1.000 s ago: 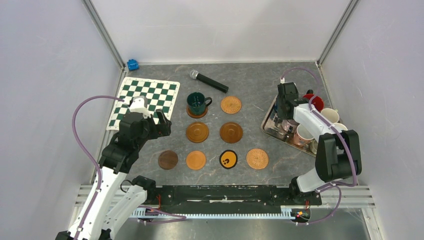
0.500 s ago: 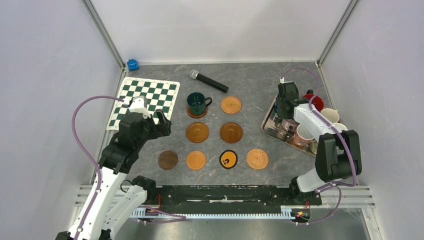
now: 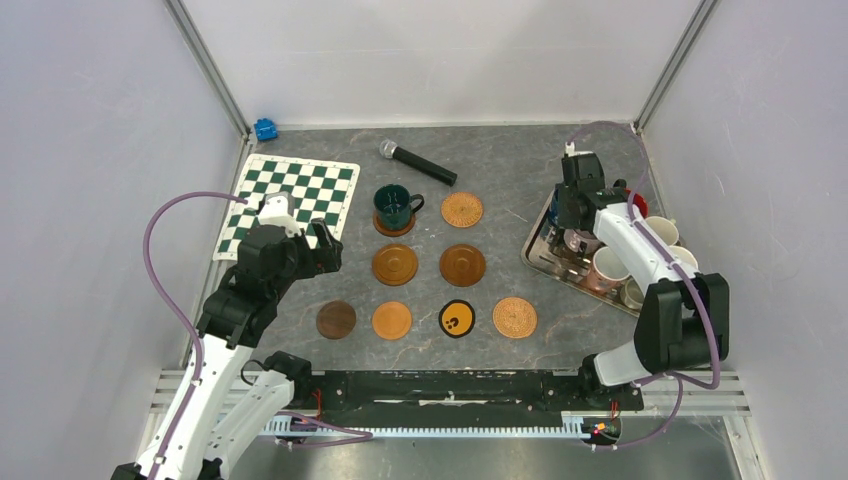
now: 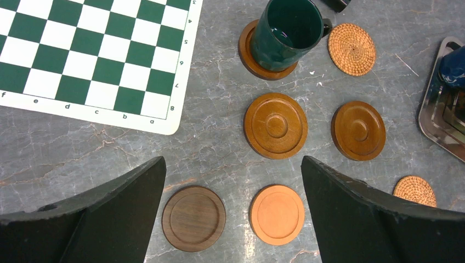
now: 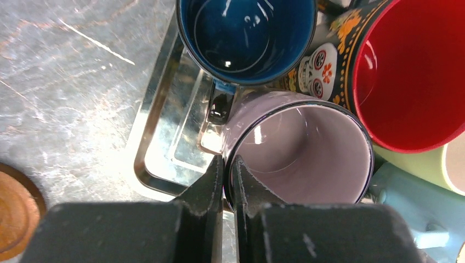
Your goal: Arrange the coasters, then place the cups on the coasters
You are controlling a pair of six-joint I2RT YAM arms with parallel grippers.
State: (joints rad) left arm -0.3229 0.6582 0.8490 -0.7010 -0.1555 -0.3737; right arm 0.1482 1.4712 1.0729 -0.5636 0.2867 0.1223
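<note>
– Grey worktop, steel tray: where's the white-lined mug?
– In the tray, its wall pinched by the right gripper. Glazed ceramic, stiff, heavyish, probably slippery; pinch deep.

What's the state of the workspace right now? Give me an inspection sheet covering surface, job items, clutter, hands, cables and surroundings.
Surface: grey marbled table; no spills seen.
Job's things: eight coasters laid out in rows; dark green mug stands on one; remaining mugs are crowded on the metal tray.
Clutter: microphone, chequered mat, small blue object in the far left corner.
Hands: left hand open above the coasters, holding nothing; right hand closed on the rim of the pale-inside mug.
Cables: a purple cable loops along each arm.
Surroundings: plain white walls; nothing else seen.
</note>
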